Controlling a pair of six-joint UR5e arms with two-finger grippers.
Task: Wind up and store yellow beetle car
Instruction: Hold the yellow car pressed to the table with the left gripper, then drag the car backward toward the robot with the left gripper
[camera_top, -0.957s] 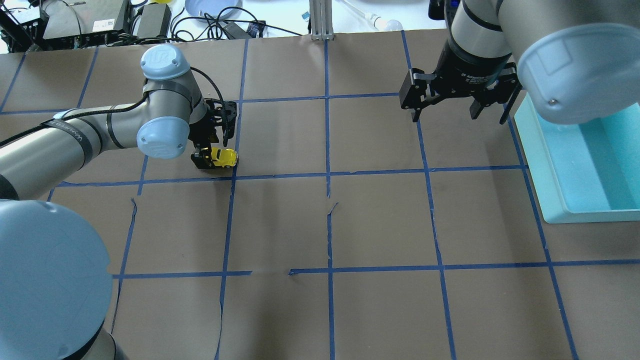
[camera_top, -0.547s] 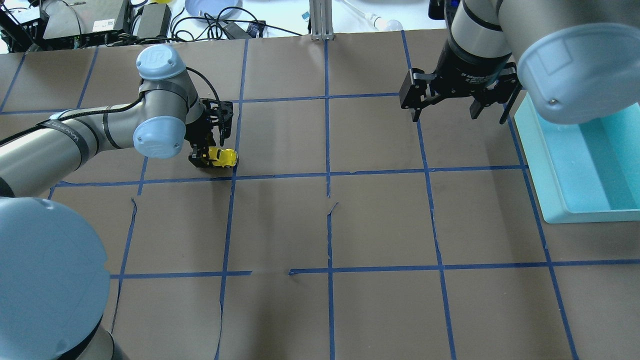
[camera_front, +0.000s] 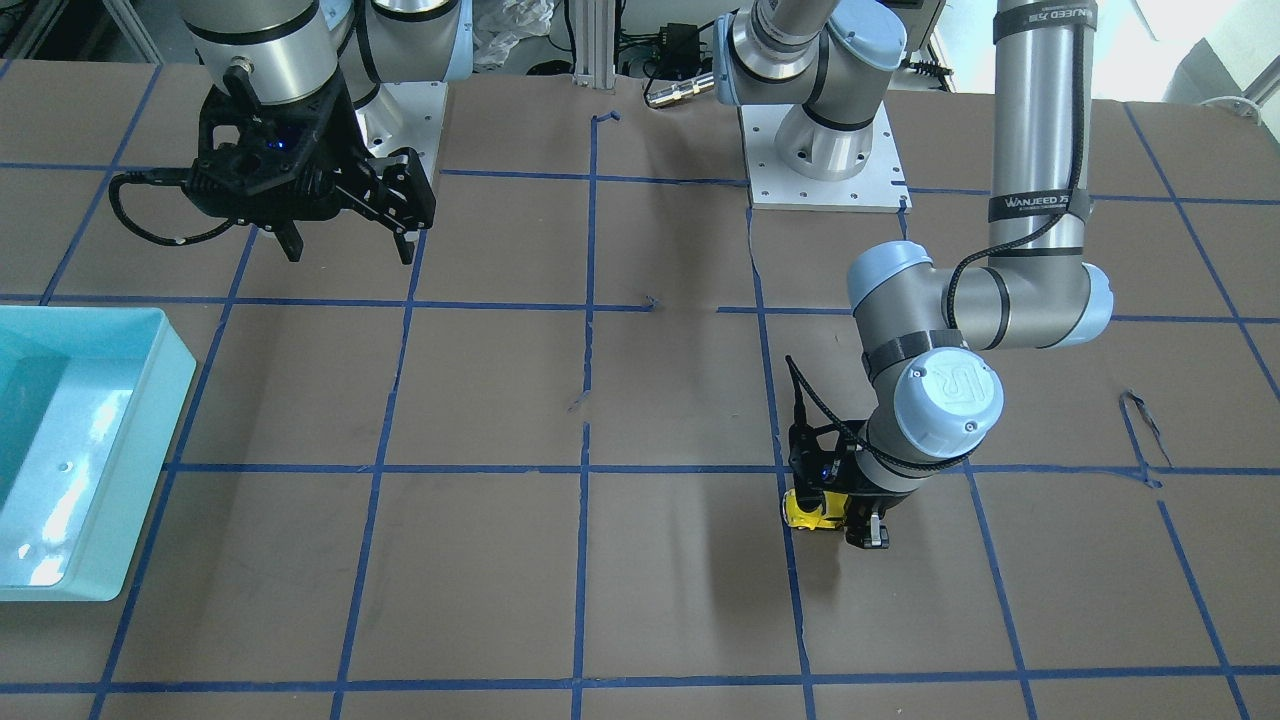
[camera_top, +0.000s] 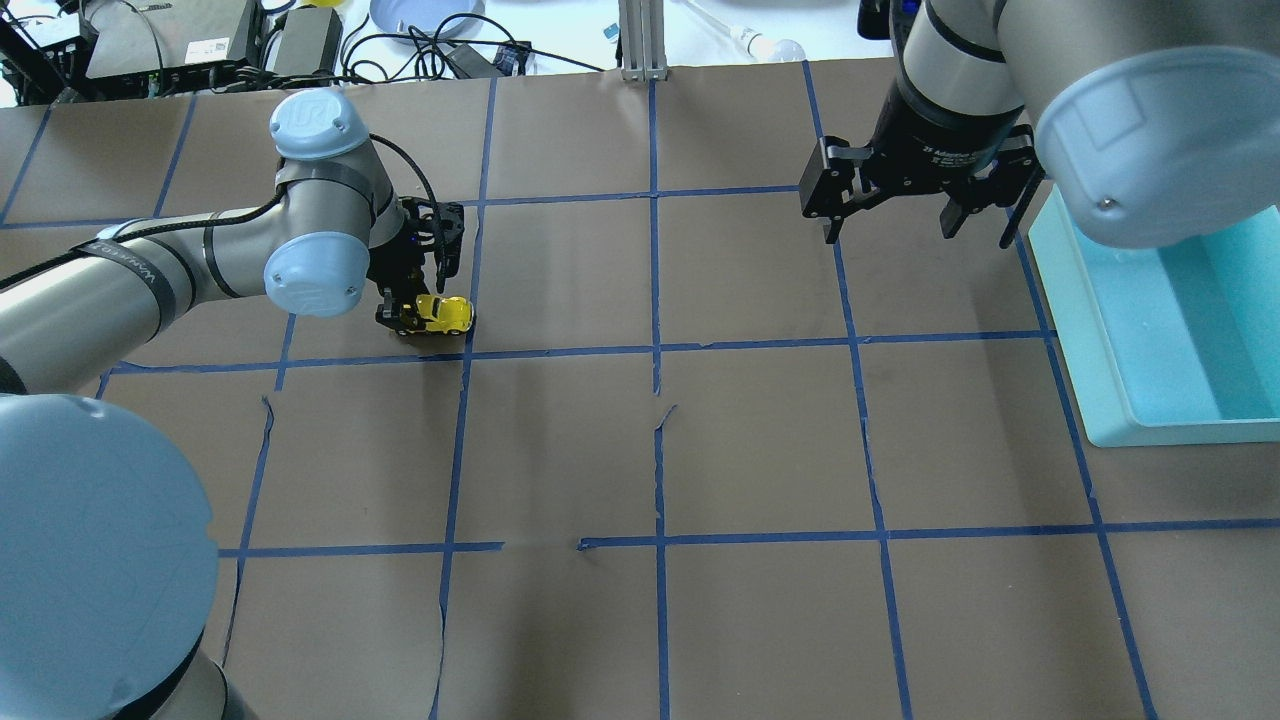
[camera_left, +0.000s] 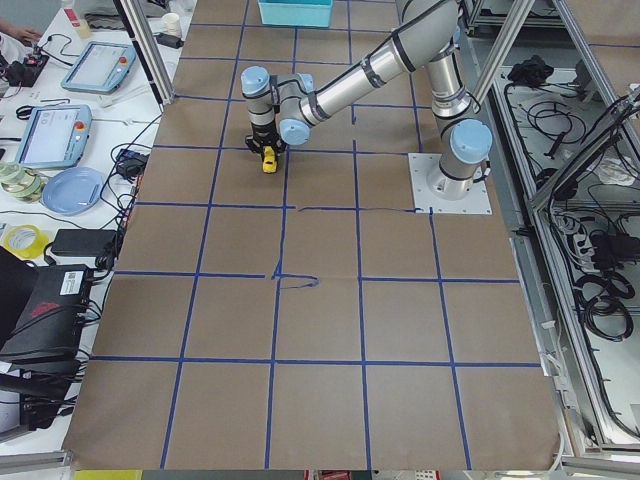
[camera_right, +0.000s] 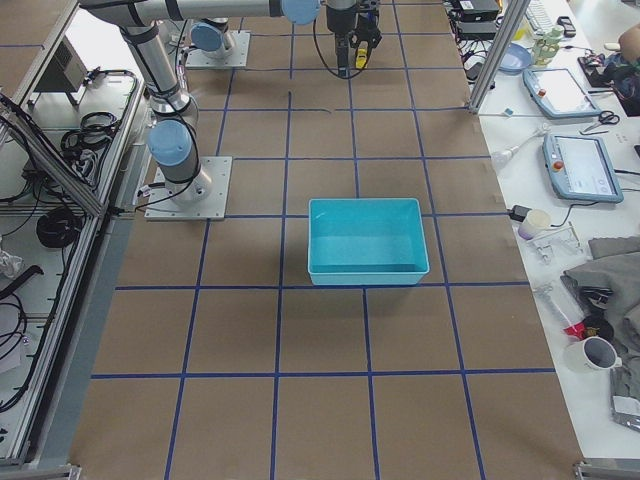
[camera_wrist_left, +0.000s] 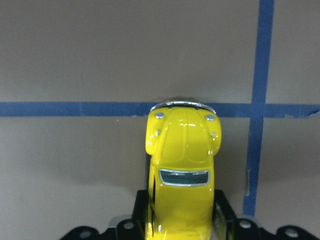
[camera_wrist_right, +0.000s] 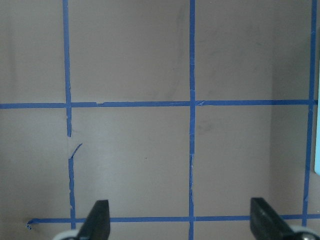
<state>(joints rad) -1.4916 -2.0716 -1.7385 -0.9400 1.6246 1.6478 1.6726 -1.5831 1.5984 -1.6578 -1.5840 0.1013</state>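
Observation:
The yellow beetle car (camera_top: 443, 314) is a tiny glossy toy resting on the brown table, nose toward a blue tape line (camera_wrist_left: 75, 109). My left gripper (camera_top: 412, 316) is shut on its rear half; the wrist view shows both black fingers pressed on the car's (camera_wrist_left: 182, 170) sides. The car also shows in the front view (camera_front: 808, 513) under the left wrist, and in the left side view (camera_left: 268, 161). My right gripper (camera_top: 915, 222) hangs open and empty above the table, next to the teal bin (camera_top: 1090, 330).
The teal bin (camera_front: 150, 400) stands at the table's right end, hollow and open-topped (camera_right: 365, 242). Blue tape lines grid the brown paper. Cables, a power brick and a blue plate (camera_top: 420, 15) lie beyond the far edge.
My left gripper has closed on the yellow car, which has stayed in place on the table. The right arm has not moved.

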